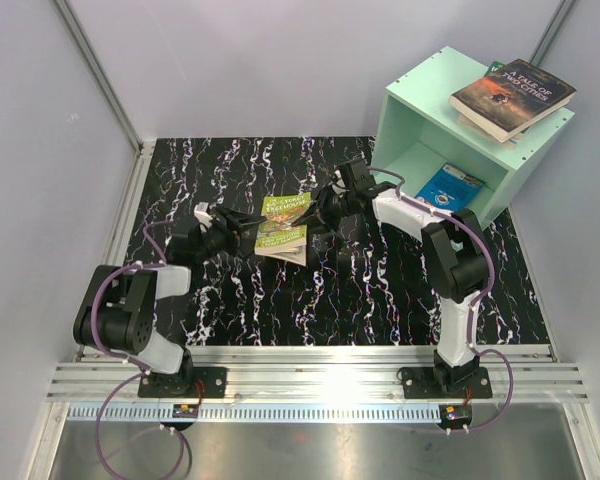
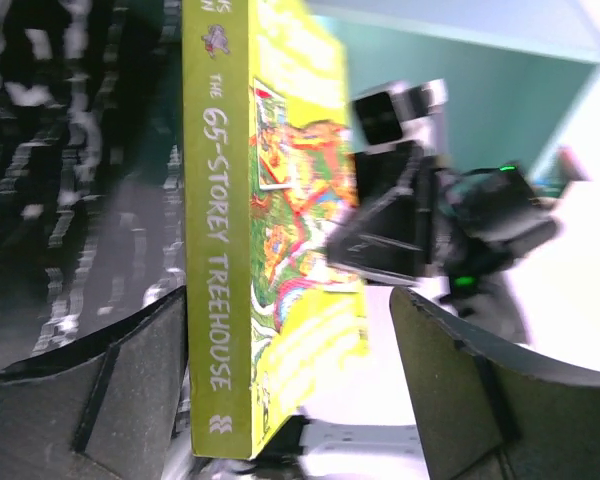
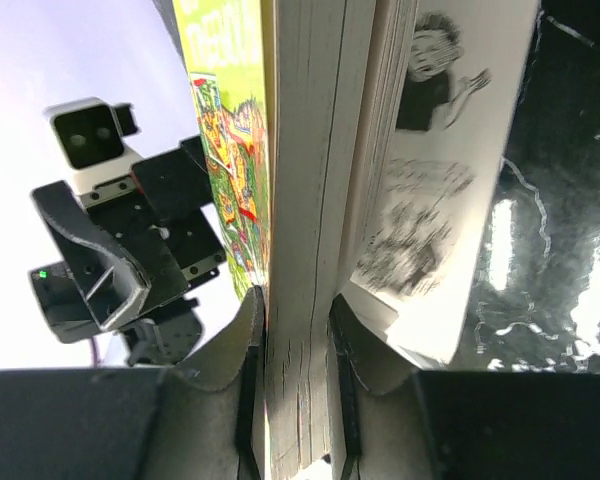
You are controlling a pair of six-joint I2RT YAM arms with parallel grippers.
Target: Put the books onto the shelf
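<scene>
Right gripper (image 3: 298, 330) is clamped narrowly on the page edge of the lime-green book (image 1: 285, 228), held above mid-table with its long axis running near to far. Left gripper (image 2: 290, 345) straddles the spine, jaws wide, not gripping. The shelf (image 1: 430, 85) lies to the far right, nearer the right arm. Its opening holds a blue book (image 1: 450, 187), and dark books (image 1: 513, 93) lie on top.

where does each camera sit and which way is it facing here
Top external: above and behind the robot, looking down on the table and shelf; left gripper and right gripper meet at the lime-green book.
Left wrist: on the left wrist, facing the book's spine; its own fingers flank it.
Right wrist: on the right wrist, facing the page edge; its own fingers clamp it.
Shared: both wrist views show the book with the opposite gripper behind it.
</scene>
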